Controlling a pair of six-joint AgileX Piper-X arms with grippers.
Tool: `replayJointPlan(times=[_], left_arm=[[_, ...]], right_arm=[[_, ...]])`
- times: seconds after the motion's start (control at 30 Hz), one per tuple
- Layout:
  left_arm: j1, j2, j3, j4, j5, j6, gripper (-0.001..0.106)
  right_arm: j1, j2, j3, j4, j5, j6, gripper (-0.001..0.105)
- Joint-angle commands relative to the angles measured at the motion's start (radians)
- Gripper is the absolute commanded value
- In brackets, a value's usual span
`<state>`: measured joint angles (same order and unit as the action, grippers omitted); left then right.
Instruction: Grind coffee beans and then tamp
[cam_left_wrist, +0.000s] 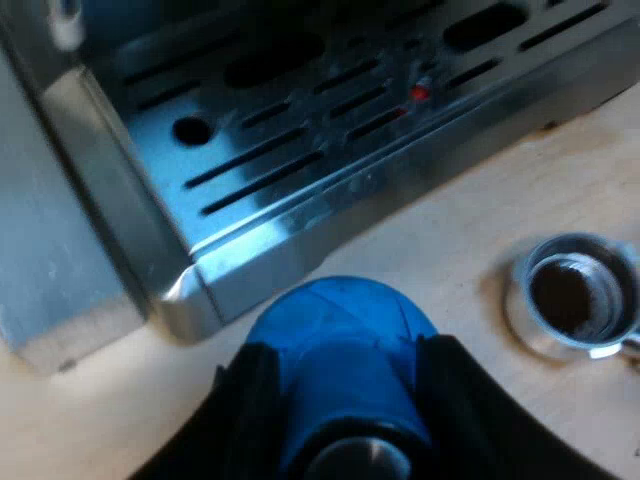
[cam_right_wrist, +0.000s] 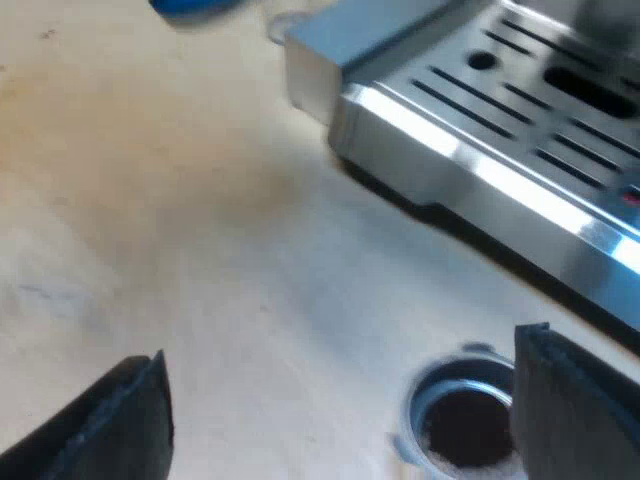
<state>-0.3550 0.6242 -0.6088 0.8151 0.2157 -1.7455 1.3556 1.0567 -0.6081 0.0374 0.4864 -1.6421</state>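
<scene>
Two black fingers of the left gripper clamp the blue tamper, which hangs just off the corner of the machine's slotted drip tray. The metal holder sits on the wooden table nearby, its basket dark with ground coffee. The right gripper hovers with jaws wide apart, one finger near the holder's rim.

A pale wooden table carries the espresso machine and, near its front, the metal holder.
</scene>
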Motion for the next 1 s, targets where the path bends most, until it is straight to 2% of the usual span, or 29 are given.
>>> replayJointPlan(times=[0.03, 0.13, 0.2, 0.27, 0.37, 0.5, 0.67, 0.77, 0.87, 1.0], left_arm=[[-0.044, -0.004, -0.038, -0.004, 0.006, 0.0, 0.0], [-0.094, -0.004, -0.064, -0.004, -0.002, 0.0, 0.0], [-0.105, -0.001, -0.073, -0.004, -0.002, 0.0, 0.0], [-0.104, 0.001, -0.083, -0.004, 0.006, 0.0, 0.0], [-0.112, 0.004, -0.09, -0.004, 0.018, 0.0, 0.0], [-0.163, 0.016, -0.09, -0.004, 0.021, 0.0, 0.0], [-0.237, 0.1, -0.101, -0.004, 0.021, 0.0, 0.0], [-0.259, 0.143, -0.114, -0.007, 0.021, 0.005, 0.0], [-0.291, 0.215, -0.143, -0.007, 0.021, 0.047, 0.0], [-0.305, 0.277, -0.163, -0.01, 0.021, 0.047, 0.0]], right_arm=[[0.0, -0.041, 0.047, 0.005, 0.055, 0.007, 0.07], [0.0, -0.082, 0.099, 0.005, 0.062, 0.007, 0.07], [0.0, -0.098, 0.121, 0.003, 0.062, 0.01, 0.07], [0.0, -0.124, 0.158, -0.005, 0.065, 0.047, 0.07], [0.0, -0.144, 0.205, -0.037, 0.073, 0.069, 0.07], [0.0, -0.151, 0.242, -0.081, 0.078, 0.069, 0.07], [0.0, -0.15, 0.326, -0.166, 0.073, 0.069, 0.07], [0.0, -0.15, 0.348, -0.193, 0.052, 0.069, 0.07], [0.0, -0.15, 0.369, -0.197, 0.047, 0.069, 0.07], [0.0, -0.15, 0.376, -0.197, 0.047, 0.069, 0.07]])
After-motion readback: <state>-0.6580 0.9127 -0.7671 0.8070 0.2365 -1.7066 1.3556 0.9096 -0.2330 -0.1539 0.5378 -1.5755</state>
